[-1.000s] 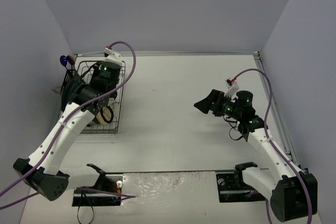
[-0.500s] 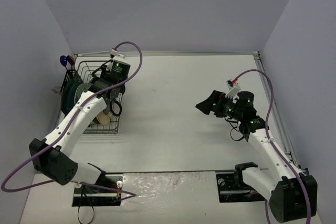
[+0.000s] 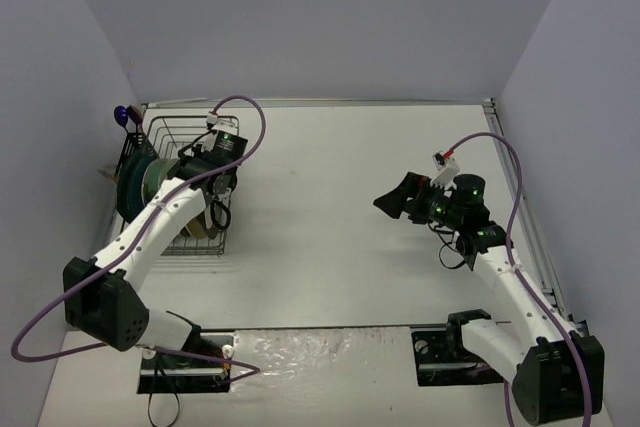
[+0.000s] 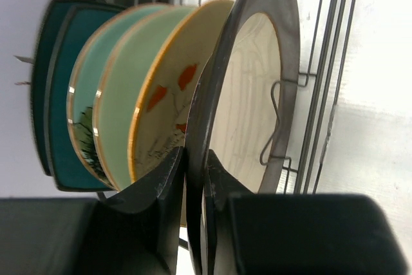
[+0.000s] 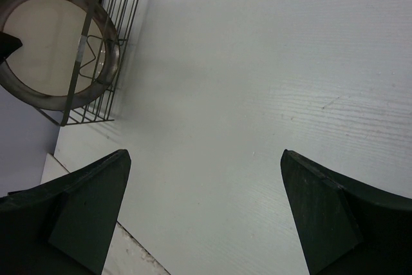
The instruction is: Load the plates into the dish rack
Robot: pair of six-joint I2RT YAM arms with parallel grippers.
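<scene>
The black wire dish rack (image 3: 228,172) stands at the table's far left. In the left wrist view several plates stand upright in it: dark teal ones (image 4: 56,94) at the left, a pale mint one (image 4: 116,114), the cream floral one (image 4: 168,101), and the brown-rimmed plate (image 4: 251,101) at the right. My left gripper (image 4: 195,159) is shut on the brown-rimmed plate's rim, and the plate stands among the rack wires (image 4: 329,62). The left gripper also shows in the top view (image 3: 207,209). My right gripper (image 3: 396,197) hovers open and empty over the table's right half (image 5: 206,165).
The right wrist view shows the brown-rimmed plate (image 5: 55,43) behind the rack's end wires (image 5: 90,43). A small dark blue object (image 3: 124,115) sits at the rack's far left corner. Grey walls close in the table on three sides. Each arm's base mount sits at the near edge.
My left arm has swung, its wrist shifting a little right over the rack while still gripping the brown-rimmed plate. The right arm has barely moved.
</scene>
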